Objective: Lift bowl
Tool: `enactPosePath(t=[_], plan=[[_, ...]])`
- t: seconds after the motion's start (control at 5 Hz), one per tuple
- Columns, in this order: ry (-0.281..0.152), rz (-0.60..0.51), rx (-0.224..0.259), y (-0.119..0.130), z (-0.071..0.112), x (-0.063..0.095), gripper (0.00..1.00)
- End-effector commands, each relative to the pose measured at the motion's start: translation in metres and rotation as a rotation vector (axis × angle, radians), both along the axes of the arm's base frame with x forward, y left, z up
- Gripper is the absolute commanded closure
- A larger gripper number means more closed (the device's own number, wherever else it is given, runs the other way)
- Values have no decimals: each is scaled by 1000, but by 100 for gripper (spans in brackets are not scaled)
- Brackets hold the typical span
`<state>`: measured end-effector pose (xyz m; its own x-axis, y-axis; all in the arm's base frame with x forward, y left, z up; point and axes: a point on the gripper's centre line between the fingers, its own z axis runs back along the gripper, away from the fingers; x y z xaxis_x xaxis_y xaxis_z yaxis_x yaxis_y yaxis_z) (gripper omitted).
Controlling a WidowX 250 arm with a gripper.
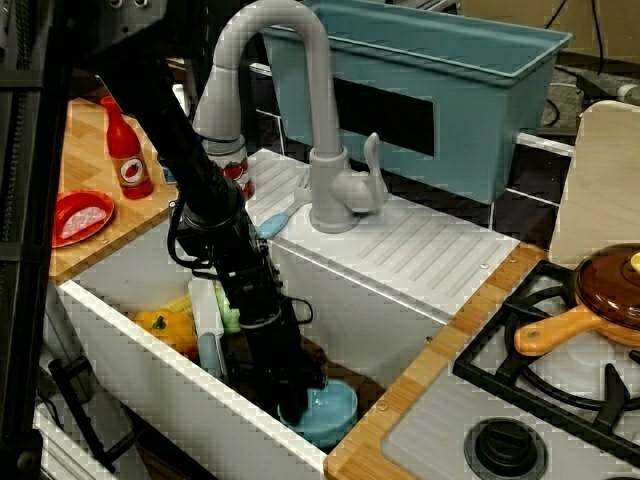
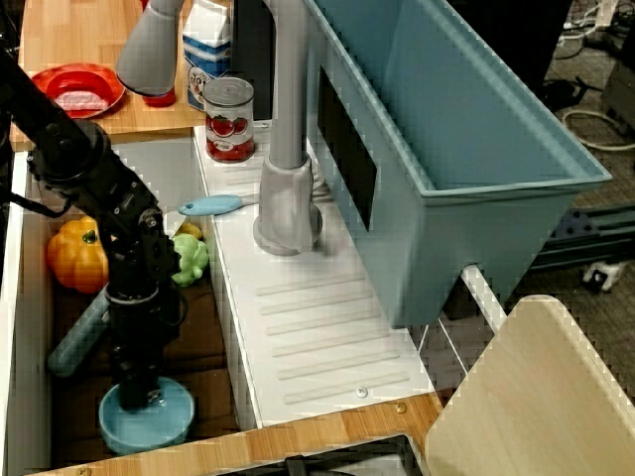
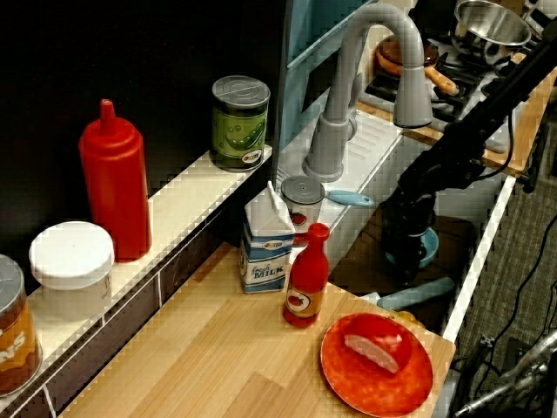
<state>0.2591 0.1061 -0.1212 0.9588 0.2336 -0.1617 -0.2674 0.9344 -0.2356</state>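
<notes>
Landmark = sink, white basin w/ dark brown floor.

Bowl: small, light blue, upright on sink floor, in the corner of the basin nearest the stove. Also seen in front view and, partly hidden by the arm, from the shelf-side view.

Gripper reaches straight down into sink; tip sits in/on the bowl, at its rim side away from the stove. Black arm covers the fingers in every view, so can't tell if jaws are wide, narrow or pinching the rim. Bowl looks to rest on the floor, not raised, tho contact underneath is hard to see.

Other stuff inside sink: orange pepper near the end far from the bowl, green veg against the wall by the drainboard, a pale blue-grey cylinder lying on the floor between pepper and bowl.

Outside sink: grey faucet on the drainboard, spout arching over the basin; blue brush on the sink edge just beside the faucet base; tomato can behind it. Red plate on the wood counter past the sink's far end. Big blue-grey tub behind the drainboard.
</notes>
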Motion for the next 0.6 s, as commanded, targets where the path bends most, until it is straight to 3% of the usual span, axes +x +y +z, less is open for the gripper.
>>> enactPosePath(t=[0.0, 0.4], plan=[[-91, -60, -95, -14, 73, 11, 100], [-123, -80, -219, -27, 128, 18, 100]])
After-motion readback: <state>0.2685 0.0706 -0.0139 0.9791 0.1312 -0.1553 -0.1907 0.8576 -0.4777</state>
